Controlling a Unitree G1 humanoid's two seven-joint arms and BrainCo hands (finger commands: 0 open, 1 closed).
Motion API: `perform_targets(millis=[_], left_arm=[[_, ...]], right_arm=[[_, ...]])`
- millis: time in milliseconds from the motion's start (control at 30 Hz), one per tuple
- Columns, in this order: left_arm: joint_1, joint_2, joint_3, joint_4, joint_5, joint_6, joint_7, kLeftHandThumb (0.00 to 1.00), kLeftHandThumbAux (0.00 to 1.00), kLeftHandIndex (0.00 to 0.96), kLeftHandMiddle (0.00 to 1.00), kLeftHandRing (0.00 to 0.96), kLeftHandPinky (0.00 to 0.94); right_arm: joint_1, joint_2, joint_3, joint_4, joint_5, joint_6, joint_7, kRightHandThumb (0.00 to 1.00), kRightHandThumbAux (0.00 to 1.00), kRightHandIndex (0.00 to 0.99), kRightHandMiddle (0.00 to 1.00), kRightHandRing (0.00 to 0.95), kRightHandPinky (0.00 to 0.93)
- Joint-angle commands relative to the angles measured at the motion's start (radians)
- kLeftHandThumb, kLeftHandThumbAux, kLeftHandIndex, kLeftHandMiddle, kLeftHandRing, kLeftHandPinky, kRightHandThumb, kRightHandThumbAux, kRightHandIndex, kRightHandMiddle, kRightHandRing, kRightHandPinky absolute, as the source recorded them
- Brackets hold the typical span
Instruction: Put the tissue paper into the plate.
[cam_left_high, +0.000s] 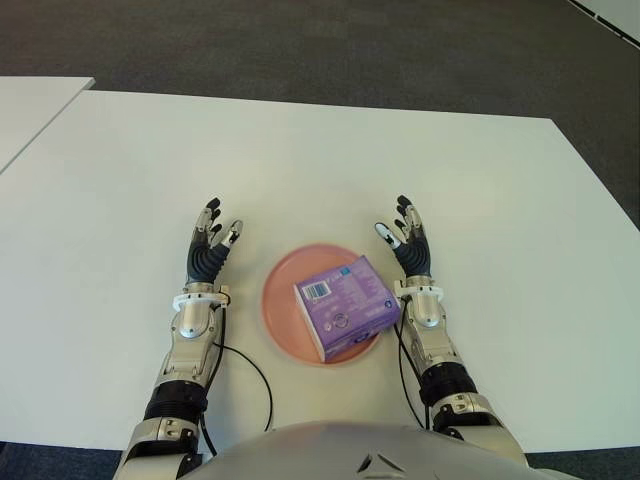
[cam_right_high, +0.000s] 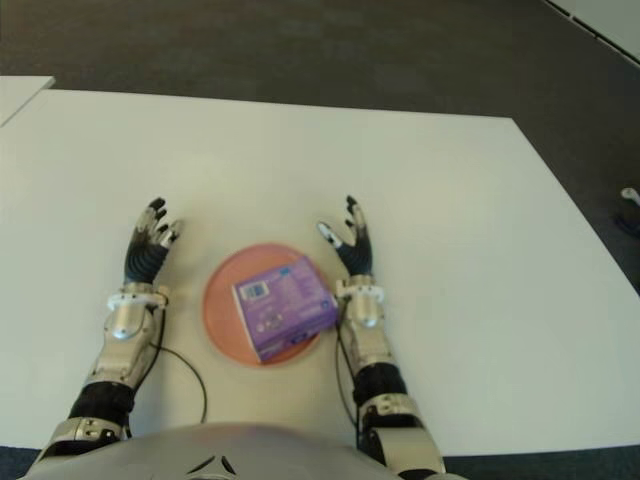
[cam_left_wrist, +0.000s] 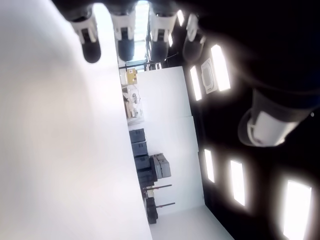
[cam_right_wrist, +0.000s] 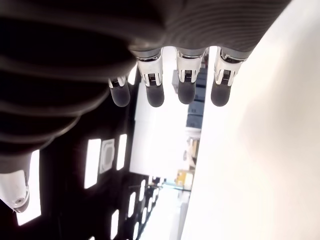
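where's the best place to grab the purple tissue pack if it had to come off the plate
Probably across its two long sides, from above. The tissue pack lies flat and skewed on the pink plate, top face clear. The open right hand shows just beside it; the left hand shows farther off.

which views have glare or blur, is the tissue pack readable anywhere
Left eye view: sharp, tissue pack on plate, barcode label visible, text unreadable. Right eye view: softer, blurred. Both wrist views: ceiling lights blown out, dark fingers silhouetted against a glaring white surface.

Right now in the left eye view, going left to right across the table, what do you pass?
Left robot hand → pink plate → purple tissue pack on the plate → right robot hand.
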Motion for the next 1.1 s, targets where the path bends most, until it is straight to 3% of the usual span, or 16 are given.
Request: perform_targets(millis=[33,133,333,433,533,667,833,967,1100], left_arm=[[0.012,-0.005,-0.002,-0.010,-0.003,0.016,-0.002,0.000,0.510,0.000,0.000,0.000,0.000],[0.012,-0.005,-0.003,-0.013,-0.006,0.019,-0.006,0.000,0.509,0.000,0.000,0.000,0.000],[0.014,-0.005,-0.004,-0.021,-0.005,0.032,-0.007,0.000,0.509,0.000,0.000,0.000,0.000],[0.015,-0.005,-0.004,-0.023,-0.003,0.033,-0.007,0.000,0.510,0.000,0.000,0.000,0.000],[0.014,-0.006,-0.005,-0.024,0.000,0.029,-0.003,0.000,0.512,0.000,0.000,0.000,0.000],[0.014,-0.007,-0.005,-0.024,0.000,0.025,-0.001,0.000,0.515,0.000,0.000,0.000,0.000],[0.016,-0.007,-0.004,-0.024,-0.001,0.022,-0.002,0.000,0.517,0.000,0.000,0.000,0.000],[0.017,-0.009,-0.002,-0.028,-0.006,0.025,-0.004,0.000,0.516,0.000,0.000,0.000,0.000],[0.019,-0.009,-0.002,-0.032,-0.011,0.029,-0.008,0.000,0.513,0.000,0.000,0.000,0.000]], right_arm=[[0.003,-0.048,0.036,0.060,-0.111,-0.053,-0.100,0.046,0.474,0.000,0.000,0.000,0.000],[-0.005,-0.045,0.034,0.089,-0.059,-0.091,-0.064,0.024,0.486,0.000,0.000,0.000,0.000],[-0.020,-0.056,0.042,0.127,-0.091,-0.123,-0.119,0.010,0.478,0.000,0.000,0.000,0.000],[-0.019,-0.050,0.039,0.134,-0.033,-0.126,-0.058,0.012,0.479,0.000,0.000,0.000,0.000],[-0.024,-0.083,0.064,0.146,-0.141,-0.149,-0.162,0.005,0.485,0.000,0.000,0.000,0.000],[-0.028,-0.084,0.069,0.159,-0.136,-0.163,-0.172,0.000,0.489,0.000,0.000,0.000,0.000],[-0.017,-0.073,0.067,0.126,-0.147,-0.076,-0.205,0.000,0.492,0.000,0.000,0.000,0.000],[-0.010,-0.055,0.053,0.122,-0.025,-0.128,-0.098,0.000,0.489,0.000,0.000,0.000,0.000],[-0.001,-0.051,0.049,0.102,0.015,-0.108,-0.053,0.001,0.492,0.000,0.000,0.000,0.000]])
